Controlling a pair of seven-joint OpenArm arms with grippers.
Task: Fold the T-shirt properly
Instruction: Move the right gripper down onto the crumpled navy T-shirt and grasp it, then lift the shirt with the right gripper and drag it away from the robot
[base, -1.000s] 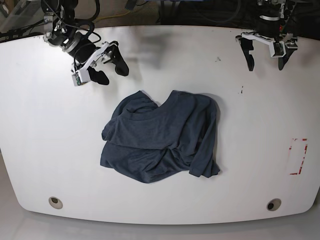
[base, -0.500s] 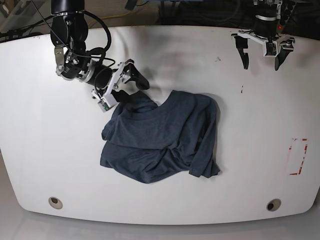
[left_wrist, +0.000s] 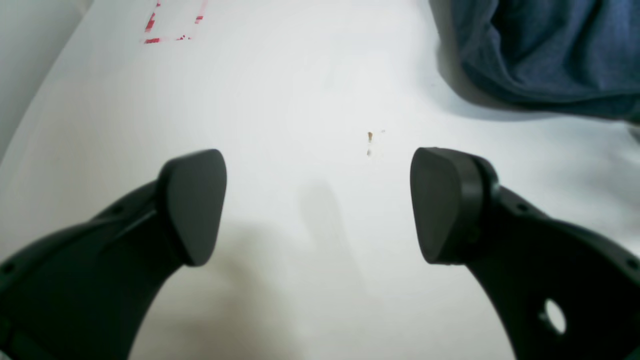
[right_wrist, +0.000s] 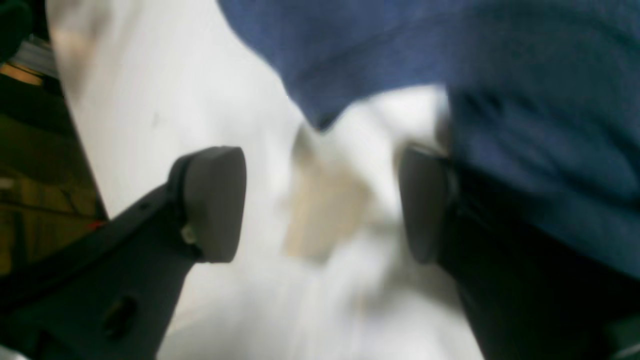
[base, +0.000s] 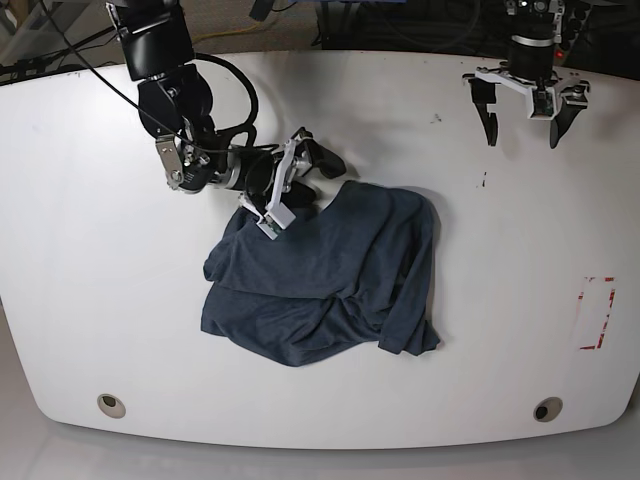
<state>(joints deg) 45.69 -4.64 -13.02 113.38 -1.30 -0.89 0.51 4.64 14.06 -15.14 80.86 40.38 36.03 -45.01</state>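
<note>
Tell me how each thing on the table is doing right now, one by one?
T-shirt: crumpled in a heap on the table, not folded yet.
Right gripper: open, still above the shirt's top edge, nothing pinched.
Left gripper: open, empty, hanging over bare table far from the shirt.
Table: white, with a red-marked box near one edge.

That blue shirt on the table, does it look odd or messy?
Yes. The T-shirt lies crumpled in a heap mid-table, layers bunched over each other, not spread flat. Nothing looks torn or spilled.
</note>
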